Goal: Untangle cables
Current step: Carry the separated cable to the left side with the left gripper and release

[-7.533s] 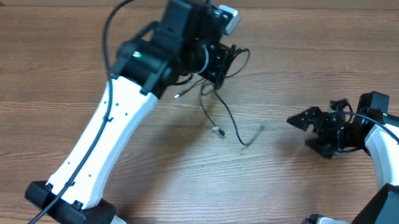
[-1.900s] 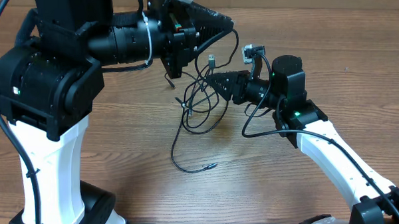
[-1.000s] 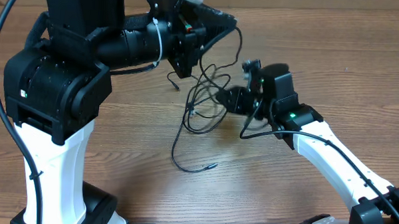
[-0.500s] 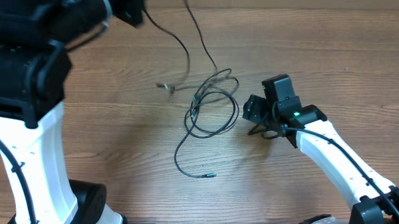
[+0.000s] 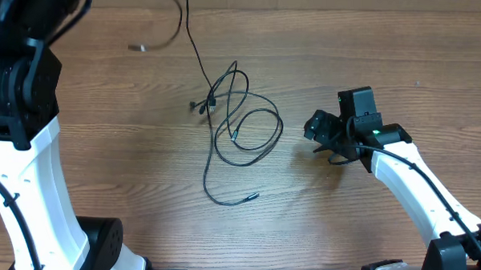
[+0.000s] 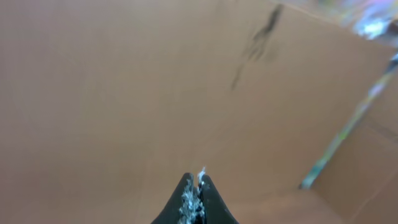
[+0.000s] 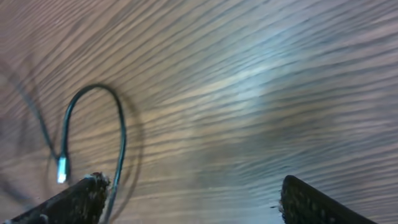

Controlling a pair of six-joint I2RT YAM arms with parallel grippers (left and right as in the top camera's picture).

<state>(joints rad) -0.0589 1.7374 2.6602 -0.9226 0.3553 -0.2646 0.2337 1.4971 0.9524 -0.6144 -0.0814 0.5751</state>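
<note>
The cables [image 5: 242, 127] lie as loose black loops mid-table, with one plug end [image 5: 254, 196] toward the front and another [image 5: 200, 107] at the left. One strand [image 5: 192, 37] rises from the pile past the top edge, and its blurred plug [image 5: 139, 46] dangles there. My left gripper [image 6: 198, 186] is shut, with a thin bit showing between the tips; it is out of the overhead view. My right gripper [image 5: 321, 130] is open and empty just right of the loops. The right wrist view shows its jaws [image 7: 193, 199] wide apart over bare wood, beside a cable loop [image 7: 93, 93].
The white left arm [image 5: 23, 159] stands along the left side. The right arm [image 5: 415, 181] reaches in from the front right. The wooden table [image 5: 372, 43] shows on all sides of the cables.
My left gripper has risen up and left out of the overhead view, drawing one strand up from the pile. My right gripper has let go of the cables and backed away to the right.
</note>
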